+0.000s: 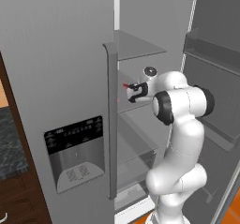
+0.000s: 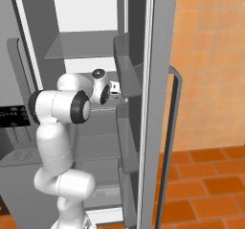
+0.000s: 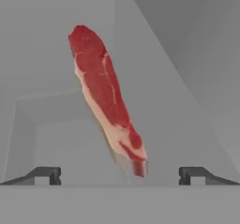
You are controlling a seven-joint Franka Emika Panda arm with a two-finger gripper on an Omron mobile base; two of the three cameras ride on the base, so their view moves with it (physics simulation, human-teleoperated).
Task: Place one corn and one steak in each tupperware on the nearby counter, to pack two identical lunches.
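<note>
A dark-red steak [image 3: 105, 92] with a pale streak lies lengthwise on a grey fridge shelf, straight ahead of my gripper [image 3: 120, 175]. Its near end reaches down between my two fingertips [image 3: 47, 175], which stand wide apart and touch nothing. From the left base view, my gripper [image 1: 131, 91] is inside the open fridge at the middle shelf, and a red sliver of the steak [image 1: 125, 85] shows just past it. The right base view has the gripper [image 2: 115, 90] at the same shelf. A corner of the dark speckled counter [image 1: 7, 143] shows at the far left. The corn and the tupperware are out of view.
The shut left fridge door with its dispenser panel [image 1: 75, 150] and long handle [image 1: 111, 120] stands close to my arm's left. The open right door [image 2: 160, 103] with its bins hangs on the other side. Glass shelves [image 2: 81, 46] sit above and below the hand.
</note>
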